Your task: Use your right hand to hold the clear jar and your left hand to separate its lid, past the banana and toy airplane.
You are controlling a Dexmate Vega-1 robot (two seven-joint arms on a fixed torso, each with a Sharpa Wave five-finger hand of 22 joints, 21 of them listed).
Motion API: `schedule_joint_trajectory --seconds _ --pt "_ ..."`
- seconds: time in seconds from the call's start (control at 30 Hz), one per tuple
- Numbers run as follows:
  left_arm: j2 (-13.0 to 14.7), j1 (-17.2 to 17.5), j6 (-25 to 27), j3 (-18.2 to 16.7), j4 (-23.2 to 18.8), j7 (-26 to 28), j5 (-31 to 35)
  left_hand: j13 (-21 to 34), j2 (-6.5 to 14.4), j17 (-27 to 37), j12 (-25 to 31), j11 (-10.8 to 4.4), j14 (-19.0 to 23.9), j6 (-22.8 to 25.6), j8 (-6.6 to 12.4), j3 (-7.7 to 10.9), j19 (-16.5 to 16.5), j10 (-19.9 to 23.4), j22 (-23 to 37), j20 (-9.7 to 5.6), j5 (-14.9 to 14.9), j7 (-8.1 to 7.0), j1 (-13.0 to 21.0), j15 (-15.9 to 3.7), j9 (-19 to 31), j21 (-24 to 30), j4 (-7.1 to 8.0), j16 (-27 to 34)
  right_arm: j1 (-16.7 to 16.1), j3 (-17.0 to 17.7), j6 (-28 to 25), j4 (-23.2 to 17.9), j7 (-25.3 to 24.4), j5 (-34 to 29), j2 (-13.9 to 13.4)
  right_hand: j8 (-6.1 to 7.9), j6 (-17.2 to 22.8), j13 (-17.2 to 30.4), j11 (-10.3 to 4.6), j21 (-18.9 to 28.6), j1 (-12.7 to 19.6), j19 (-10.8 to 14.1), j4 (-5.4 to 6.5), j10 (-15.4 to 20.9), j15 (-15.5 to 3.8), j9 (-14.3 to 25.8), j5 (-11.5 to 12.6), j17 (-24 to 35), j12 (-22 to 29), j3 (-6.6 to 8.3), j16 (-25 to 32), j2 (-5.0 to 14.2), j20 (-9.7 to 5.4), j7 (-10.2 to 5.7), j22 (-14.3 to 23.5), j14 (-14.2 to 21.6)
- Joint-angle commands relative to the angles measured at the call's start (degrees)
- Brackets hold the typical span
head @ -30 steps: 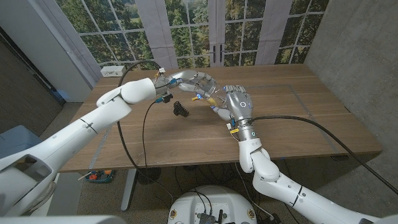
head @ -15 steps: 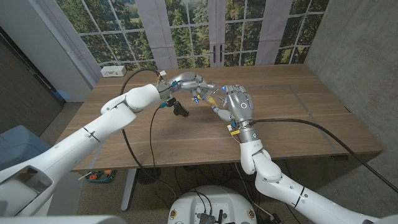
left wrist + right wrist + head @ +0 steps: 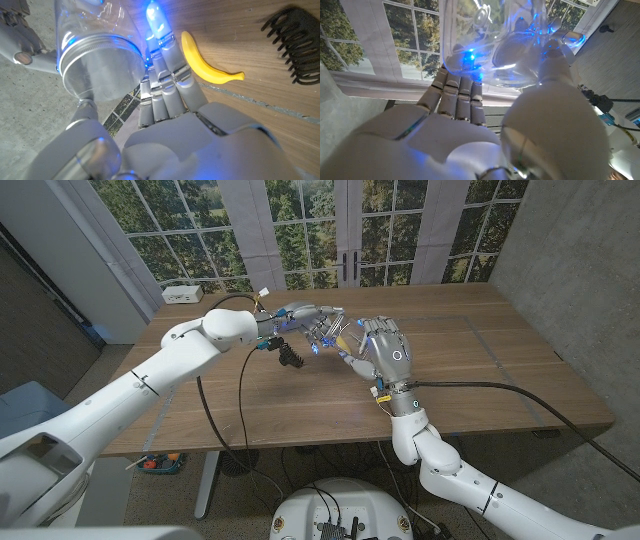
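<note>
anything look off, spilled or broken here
Nothing stands out. The clear jar with its silver metal lid is held up between the right hand and left hand, lid on. The yellow banana and black comb lie intact on the wooden table.

Both arms wear glossy white rounded shells with black cables looped alongside. The left hand (image 3: 303,317) and right hand (image 3: 385,348) are segmented silver-grey metal, with blue lights glowing at the fingertips (image 3: 156,17).

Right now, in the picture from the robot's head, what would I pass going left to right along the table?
White power strip → black comb → left hand → clear jar → right hand.
</note>
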Motion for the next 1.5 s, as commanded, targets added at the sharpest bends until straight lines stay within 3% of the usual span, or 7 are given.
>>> schedule_joint_trajectory --seconds 0.03,0.13,0.23,0.4,0.6,0.93,1.5 --pt "0.42 -3.54 3.89 1.48 1.96 -6.45 -9.21 0.30 4.67 0.85 -0.43 -4.06 9.21 18.62 -0.21 22.53 -2.50 15.87 1.76 -0.01 -0.48 -0.37 4.20 -8.55 1.02 1.37 11.55 1.07 -0.71 1.36 3.79 0.86 -4.20 0.98 -0.75 1.69 25.33 12.35 -19.12 0.51 3.21 0.07 4.31 19.37 -15.62 0.45 0.42 0.38 0.04 15.12 -0.16 4.33 -0.49 -14.70 0.21 6.23" --pt "0.92 -2.01 0.56 0.91 1.77 -3.76 -8.04 0.35 2.49 1.11 -1.22 -4.26 8.88 18.02 -0.91 22.29 -2.13 15.02 1.71 -0.57 -1.13 -0.44 2.69 -8.96 1.52 1.87 12.70 1.49 -0.85 1.53 3.83 0.85 -4.19 0.94 -0.73 1.75 25.21 12.44 -19.14 0.65 3.20 0.21 4.30 19.42 -15.67 0.63 0.41 0.53 0.04 15.24 -0.22 4.33 -0.48 -14.73 0.21 6.25" --pt "1.15 1.06 -6.60 -0.50 2.23 -0.08 -6.10 0.53 -7.43 0.35 -5.24 -4.06 3.95 11.95 -6.54 15.86 -5.42 10.00 -0.51 -0.21 -1.72 -0.47 -7.40 -8.62 0.93 0.38 12.55 -0.92 -0.99 1.70 4.04 0.70 -3.69 1.17 -0.88 1.80 25.22 12.44 -19.13 0.75 3.04 0.21 4.39 19.49 -15.59 0.70 0.41 0.60 -0.01 15.39 -0.40 4.36 -0.49 -14.66 0.21 6.22" --pt "0.55 3.93 -15.63 -2.38 4.71 1.62 -5.95 1.04 -13.43 0.41 -11.42 -2.38 -25.62 -12.25 -18.42 14.87 -26.32 -19.34 -1.76 10.69 -1.35 -4.58 -11.62 -2.04 -3.64 -10.47 5.96 -5.93 -0.95 1.90 4.46 0.80 -3.18 1.30 -1.09 1.86 25.25 12.70 -19.20 0.90 2.90 0.20 4.41 19.41 -15.60 0.76 0.38 0.84 0.00 15.55 -0.50 4.31 -0.50 -14.79 0.20 6.32" --pt "-2.69 4.80 -28.51 -3.75 12.02 -2.17 -8.97 0.63 -12.53 0.09 -11.27 -5.29 -49.14 -34.02 -18.32 16.62 -41.81 -44.49 -1.93 15.79 -2.04 -12.83 -11.46 1.38 -6.24 -17.68 -1.32 -6.18 -1.02 2.51 6.30 1.01 -3.19 3.01 -1.32 1.92 25.19 13.07 -19.30 1.08 2.73 0.17 4.43 19.31 -15.60 0.86 0.36 1.02 0.03 15.83 -0.78 4.26 -0.55 -14.79 0.19 6.30" --pt "-5.24 2.42 -41.36 -4.00 20.08 -7.72 -8.09 0.66 -14.31 -0.04 -10.58 -8.60 -58.30 -40.40 -17.24 17.99 -49.37 -54.17 -2.17 17.08 -2.58 -23.88 -5.20 0.74 -6.29 -17.81 -5.59 -5.93 -1.59 4.36 10.15 0.70 -2.87 7.25 -1.65 1.95 25.07 13.10 -19.51 1.37 2.48 0.18 4.45 19.23 -15.65 0.95 0.29 1.37 -0.22 16.20 -1.12 4.21 -0.72 -14.81 0.16 6.32" --pt "-0.62 -2.81 -39.13 -1.45 17.68 -11.89 0.97 0.79 -13.51 -0.17 -9.88 -10.26 -63.40 -39.59 -15.65 21.00 -50.78 -57.74 -2.54 15.19 -2.22 -24.09 5.06 2.56 -5.66 -17.15 -5.95 -5.69 -1.69 5.82 14.78 0.77 -4.61 7.69 -1.06 2.02 25.08 13.03 -19.44 1.78 2.13 0.15 4.47 19.32 -15.74 0.96 0.12 1.96 -0.59 16.66 -1.59 4.17 -0.88 -15.04 0.11 6.28"
